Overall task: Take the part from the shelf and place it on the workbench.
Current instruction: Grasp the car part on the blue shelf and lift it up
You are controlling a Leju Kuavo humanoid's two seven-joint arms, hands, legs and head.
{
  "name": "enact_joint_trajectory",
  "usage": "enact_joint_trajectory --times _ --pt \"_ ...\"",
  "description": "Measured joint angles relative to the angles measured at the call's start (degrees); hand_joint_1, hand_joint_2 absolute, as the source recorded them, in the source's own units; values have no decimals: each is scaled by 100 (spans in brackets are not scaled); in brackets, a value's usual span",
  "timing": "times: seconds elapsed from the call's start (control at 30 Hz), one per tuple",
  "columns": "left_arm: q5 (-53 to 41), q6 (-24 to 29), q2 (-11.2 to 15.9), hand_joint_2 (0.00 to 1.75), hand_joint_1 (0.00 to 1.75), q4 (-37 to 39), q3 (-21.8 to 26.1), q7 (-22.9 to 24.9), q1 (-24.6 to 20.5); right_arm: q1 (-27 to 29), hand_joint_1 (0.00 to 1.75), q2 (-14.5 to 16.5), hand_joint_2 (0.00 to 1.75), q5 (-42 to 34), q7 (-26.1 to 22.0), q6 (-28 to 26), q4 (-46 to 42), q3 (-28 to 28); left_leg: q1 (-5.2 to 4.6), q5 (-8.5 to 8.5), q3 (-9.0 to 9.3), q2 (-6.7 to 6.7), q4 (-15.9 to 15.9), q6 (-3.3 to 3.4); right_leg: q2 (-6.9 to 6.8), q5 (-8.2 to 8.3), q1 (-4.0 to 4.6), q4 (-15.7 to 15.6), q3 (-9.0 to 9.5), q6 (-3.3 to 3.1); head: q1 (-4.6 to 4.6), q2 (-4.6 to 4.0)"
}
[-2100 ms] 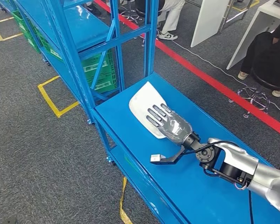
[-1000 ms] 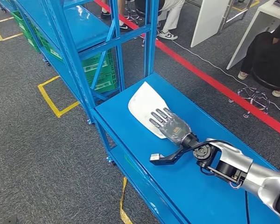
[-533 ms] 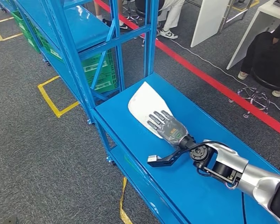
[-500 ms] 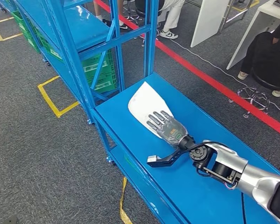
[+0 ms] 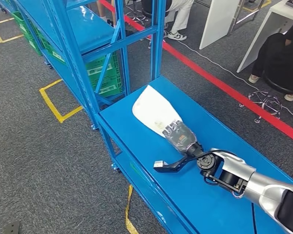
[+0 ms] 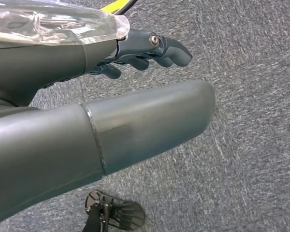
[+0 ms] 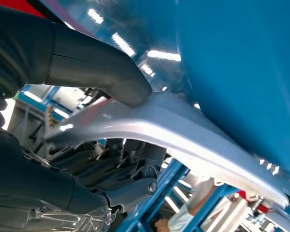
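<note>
A flat white part (image 5: 154,109) lies on the blue shelf (image 5: 219,126), near its end by the rack's uprights. My right hand (image 5: 180,137) reaches in from the right and grips the part's near end. In the right wrist view the thumb (image 7: 92,63) presses on one face of the silvery part (image 7: 195,140), and the darker fingers (image 7: 110,169) lie against the other face. My left hand (image 6: 99,121) hangs over grey carpet with loosely bent fingers (image 6: 154,46) and holds nothing.
The blue rack's uprights stand at the shelf's end, with green crates (image 5: 106,75) on a low level. A red floor line (image 5: 226,87) runs behind the shelf. People sit at the back right (image 5: 281,53). Yellow tape (image 5: 56,105) marks the carpet.
My right hand's fingers, earlier stretched flat over the part, have drawn in at its near end. The part has shifted slightly toward the rack's uprights. The arm has edged lower.
</note>
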Motion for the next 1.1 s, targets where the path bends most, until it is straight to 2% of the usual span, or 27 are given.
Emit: enact_joint_trajectory --times 0.77,1.1 --pt "-8 -14 -8 0 0 0 1 32 -22 -68 175 68 175 10 27 57 269 13 0 0 15 0 0 0 0 0 0 0 13 0 1 1" --pt "-16 19 -10 0 0 0 1 -60 -21 -80 175 68 175 -126 310 -29 258 -83 0 0 18 0 0 0 2 0 0 0 15 0 0 -1"
